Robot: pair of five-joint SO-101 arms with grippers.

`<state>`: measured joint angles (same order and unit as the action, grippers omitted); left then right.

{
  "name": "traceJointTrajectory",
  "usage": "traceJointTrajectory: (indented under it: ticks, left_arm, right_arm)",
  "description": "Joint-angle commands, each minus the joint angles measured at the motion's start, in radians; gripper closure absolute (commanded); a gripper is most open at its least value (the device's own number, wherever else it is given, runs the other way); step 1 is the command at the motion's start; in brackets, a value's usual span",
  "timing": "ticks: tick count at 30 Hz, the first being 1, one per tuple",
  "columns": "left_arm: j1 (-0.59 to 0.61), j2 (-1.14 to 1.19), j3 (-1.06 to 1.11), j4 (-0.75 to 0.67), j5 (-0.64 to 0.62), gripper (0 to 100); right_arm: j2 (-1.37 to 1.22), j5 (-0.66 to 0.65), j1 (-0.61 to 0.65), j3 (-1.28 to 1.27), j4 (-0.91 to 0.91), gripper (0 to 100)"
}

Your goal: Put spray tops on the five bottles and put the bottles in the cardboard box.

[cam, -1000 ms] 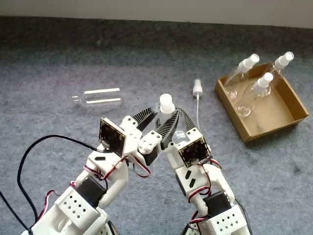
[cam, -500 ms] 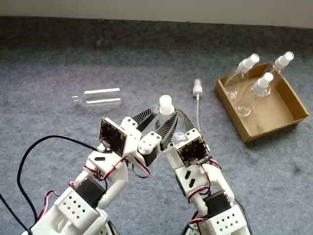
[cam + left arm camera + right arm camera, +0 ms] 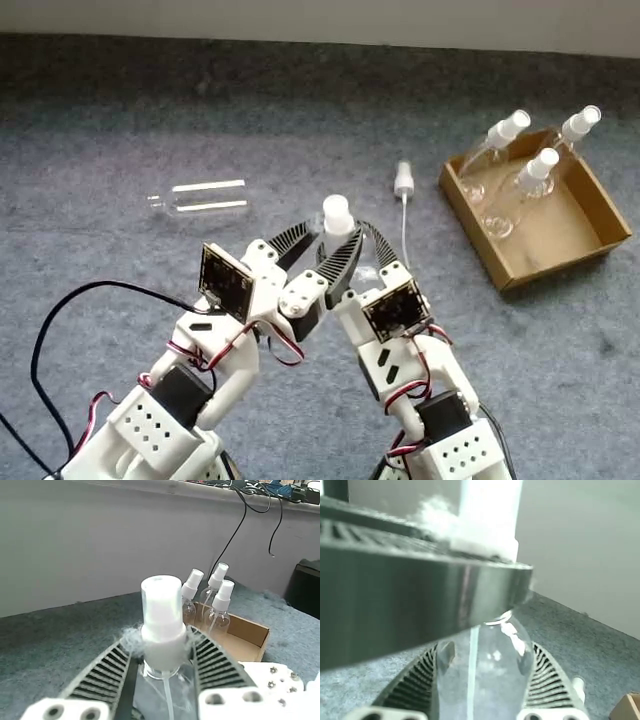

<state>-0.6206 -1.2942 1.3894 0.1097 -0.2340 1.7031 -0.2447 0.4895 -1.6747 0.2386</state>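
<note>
One bottle point(image 3: 480, 680): body between right fingers point(image 3: 547, 680), spray top point(image 3: 161, 620) between left fingers point(image 3: 107, 672).

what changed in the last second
The left gripper, clamped on the spray top, shifted slightly to its left with its arm, taking the top along. The right gripper kept hold of the bottle. The cardboard box with three bottles, the loose bottle and loose spray top stayed put.
</note>
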Motion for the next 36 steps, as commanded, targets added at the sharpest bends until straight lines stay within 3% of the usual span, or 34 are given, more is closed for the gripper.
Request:
traceJointTrajectory:
  ticks: [1, 15, 27, 36]
  left_arm:
    - [-0.05, 0.004, -0.013, 0.04, 0.012, 99]
    - [-0.105, 0.002, -0.016, 0.034, 0.014, 99]
    - [-0.084, -0.004, -0.042, 0.035, 0.075, 99]
    - [-0.084, -0.168, -0.012, 0.092, 0.075, 99]
  right_arm:
    - [0.013, -0.009, -0.002, -0.102, -0.042, 92.1]
    - [0.013, -0.009, -0.042, -0.105, -0.042, 92.1]
    - [0.013, -0.009, -0.044, -0.11, -0.042, 92.1]
    - [0.013, -0.009, -0.044, -0.11, -0.042, 92.1]
